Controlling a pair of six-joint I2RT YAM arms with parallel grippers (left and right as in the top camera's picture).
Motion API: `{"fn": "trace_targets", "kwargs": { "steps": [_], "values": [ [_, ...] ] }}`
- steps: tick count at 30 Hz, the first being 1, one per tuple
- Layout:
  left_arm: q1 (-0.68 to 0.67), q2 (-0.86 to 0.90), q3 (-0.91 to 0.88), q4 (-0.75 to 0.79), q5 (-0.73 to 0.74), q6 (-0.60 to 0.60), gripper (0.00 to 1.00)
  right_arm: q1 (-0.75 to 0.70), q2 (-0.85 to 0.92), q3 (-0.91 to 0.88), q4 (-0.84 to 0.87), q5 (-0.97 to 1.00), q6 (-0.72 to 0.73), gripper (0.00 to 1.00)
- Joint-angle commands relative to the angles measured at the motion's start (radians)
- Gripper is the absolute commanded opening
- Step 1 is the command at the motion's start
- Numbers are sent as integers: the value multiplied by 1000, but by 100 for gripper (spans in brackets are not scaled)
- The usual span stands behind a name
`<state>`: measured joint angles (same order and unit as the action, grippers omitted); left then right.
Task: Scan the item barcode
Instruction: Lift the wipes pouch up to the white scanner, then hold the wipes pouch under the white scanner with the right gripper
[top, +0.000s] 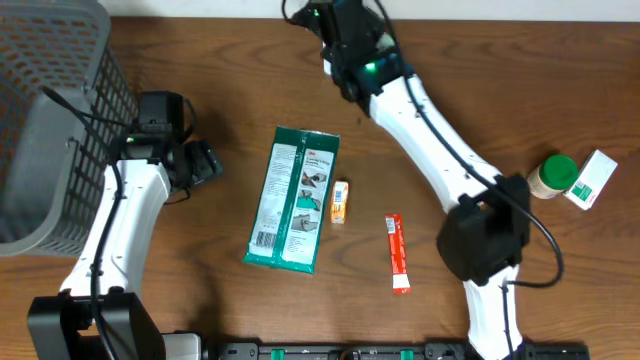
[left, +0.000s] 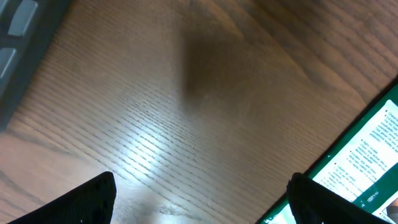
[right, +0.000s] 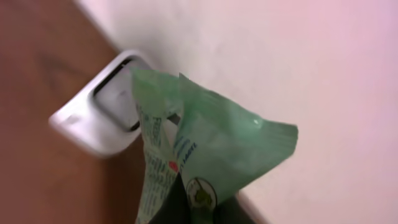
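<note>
My right claw is pinched shut on the green packet at the far edge of the table, by the white scanner. Best to turn the barcode side square to its window and keep it flat. My left claw hangs wide, empty.

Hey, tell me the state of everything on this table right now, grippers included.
Left gripper: open, holding nothing.
Right gripper: shut on the small green packet, raised near the white scanner.
Large green pack: lying flat, untouched.
Jar: upright, green lid on.
Red tube: lying flat.
</note>
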<state>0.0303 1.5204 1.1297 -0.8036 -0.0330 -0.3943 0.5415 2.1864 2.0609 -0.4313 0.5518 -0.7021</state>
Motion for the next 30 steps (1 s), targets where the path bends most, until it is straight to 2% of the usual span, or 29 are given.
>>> {"fn": "trace_targets", "kwargs": {
  "steps": [1,8,16,19,27,30],
  "values": [
    [3,-3,5,0,-16,5,89,6,51,21,153,82,-206,1],
    [3,-3,5,0,-16,4,89,6,207,21,557,134,-435,1],
    [3,-3,5,0,-16,4,89,17,406,21,1062,143,-622,1],
    [3,-3,5,0,-16,4,89,18,454,21,1120,143,-620,1],
    [3,-3,5,0,-16,4,89,26,497,21,1115,160,-421,1],
    [3,-3,5,0,-16,4,89,32,497,21,1116,166,-401,1]
  ]
}}
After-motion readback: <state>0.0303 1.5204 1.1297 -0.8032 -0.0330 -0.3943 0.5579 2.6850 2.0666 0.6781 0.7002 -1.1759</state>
